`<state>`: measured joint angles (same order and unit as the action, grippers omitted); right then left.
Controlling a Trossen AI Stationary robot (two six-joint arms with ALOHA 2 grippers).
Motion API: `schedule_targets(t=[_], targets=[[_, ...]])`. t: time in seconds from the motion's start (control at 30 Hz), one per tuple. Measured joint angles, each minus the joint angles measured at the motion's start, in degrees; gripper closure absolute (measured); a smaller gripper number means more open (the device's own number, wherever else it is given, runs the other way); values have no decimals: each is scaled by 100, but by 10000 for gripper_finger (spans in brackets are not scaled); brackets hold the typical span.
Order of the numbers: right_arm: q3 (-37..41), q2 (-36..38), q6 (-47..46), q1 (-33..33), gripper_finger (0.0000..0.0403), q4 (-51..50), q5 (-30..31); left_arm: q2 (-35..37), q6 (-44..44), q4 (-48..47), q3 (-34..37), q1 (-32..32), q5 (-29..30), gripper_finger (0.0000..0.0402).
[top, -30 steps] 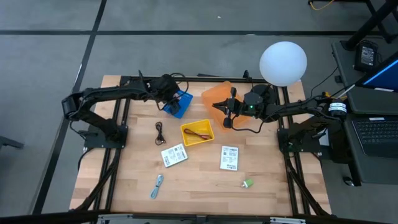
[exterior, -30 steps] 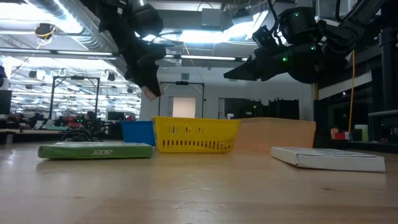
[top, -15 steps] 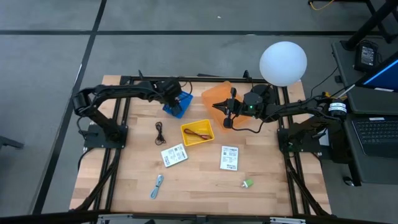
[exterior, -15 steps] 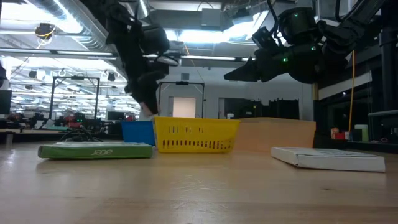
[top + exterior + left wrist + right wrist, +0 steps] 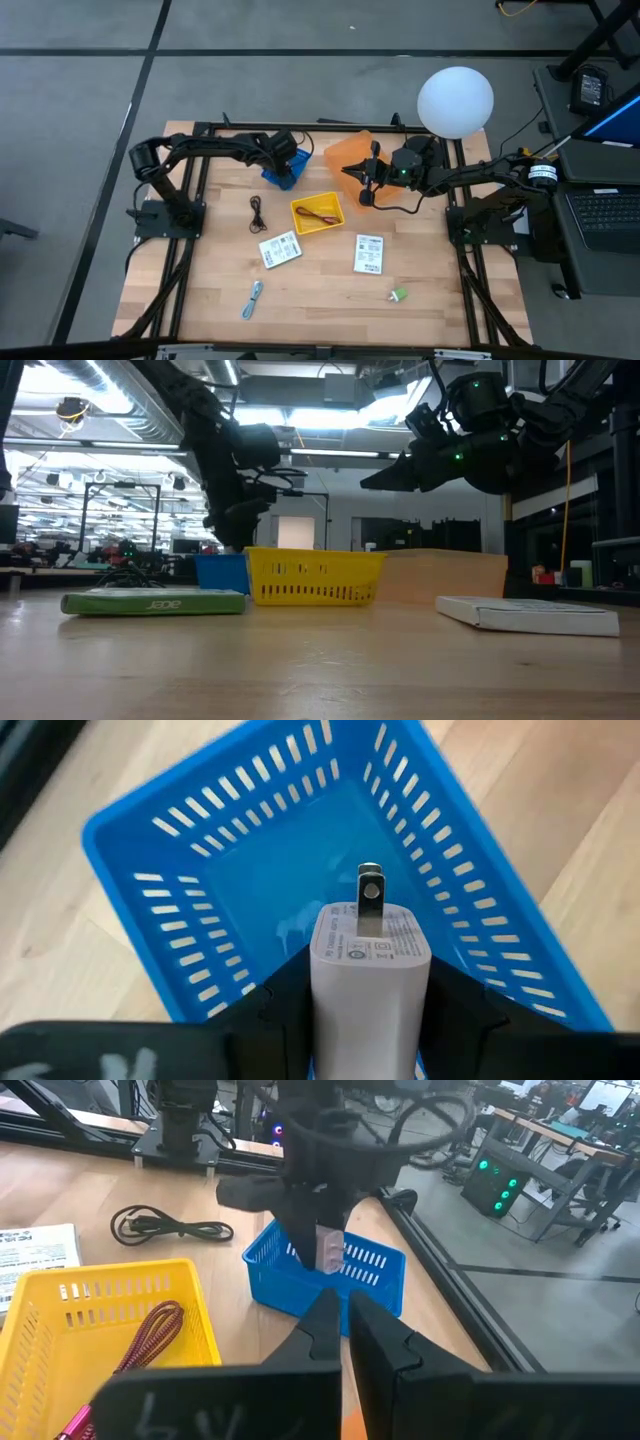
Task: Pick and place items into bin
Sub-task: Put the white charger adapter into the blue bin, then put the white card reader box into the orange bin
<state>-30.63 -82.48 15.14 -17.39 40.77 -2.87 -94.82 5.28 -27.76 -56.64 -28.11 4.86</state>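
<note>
Pale wooden planks form the bench, set on a grey floor in the middle of the high view; the left hand hangs over the blue bin at the upper left of the bench, its fingers closed on a small white plug adapter, prongs pointing out sideways. The adapter sits clear above the bin floor, roughly centred between the slotted walls; the step in hand looks like the release. To do it well, the hand should stay centred over the opening, come a little lower so the adapter does not bounce out, then spread its fingers evenly and lift straight up without catching the rim. The right hand waits at upper centre, above the orange bin, its fingers pressed together and holding nothing.

Other items lie apart from the blue bin: the dark-red cord is in the yellow bin at centre; the black cord is just left of it; two white labelled packets lie below; the small blue-silver piece sits lower left; the small green piece lower right.
</note>
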Motion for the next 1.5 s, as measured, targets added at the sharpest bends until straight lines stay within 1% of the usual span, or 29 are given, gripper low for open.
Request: schedule_targets(t=[0.2,0.47,0.6,0.73,0.93,1.03,1.27,1.4,1.5], targets=[[0,0,4,0,395,0,1,-106,-138,17,2,71,2,262],[0,0,9,-2,395,2,0,-68,-149,149,0,76,26,262],[0,0,9,-1,395,2,0,-68,-109,383,2,93,279,253],[0,0,11,-2,395,2,-10,-68,-115,422,0,102,349,240],[0,0,10,0,395,2,-23,-58,-534,403,0,102,541,227],[0,0,7,0,395,2,-25,-55,-711,352,-84,124,660,228],[0,0,9,0,395,2,-23,-53,-1171,299,-496,277,664,241],[0,0,9,-1,395,-69,-23,-53,-1395,-152,-789,385,664,252],[0,0,13,0,395,-229,-25,-53,-1403,-644,-1045,444,663,261]])
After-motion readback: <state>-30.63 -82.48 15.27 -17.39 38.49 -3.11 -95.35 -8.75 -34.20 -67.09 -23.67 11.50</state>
